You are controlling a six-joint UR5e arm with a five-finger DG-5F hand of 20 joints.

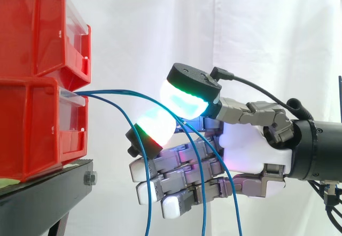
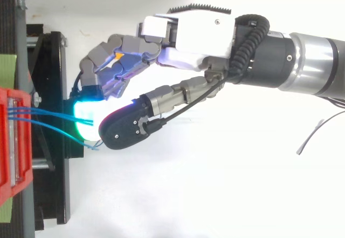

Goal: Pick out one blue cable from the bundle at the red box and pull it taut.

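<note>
Hand [image 1: 248, 145] pinches a blue cable [image 1: 128, 91] between thumb and fingertip, just off the black surface's [image 1: 48, 185] edge, before a white curtain [image 1: 267, 27].

Lower ends of blue cables [image 1: 123, 91] cut off by bottom edge; red bins [image 1: 37, 32] cropped at left.

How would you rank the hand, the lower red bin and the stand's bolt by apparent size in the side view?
Largest to smallest:
1. hand
2. lower red bin, though cut off by the picture's edge
3. stand's bolt
</note>
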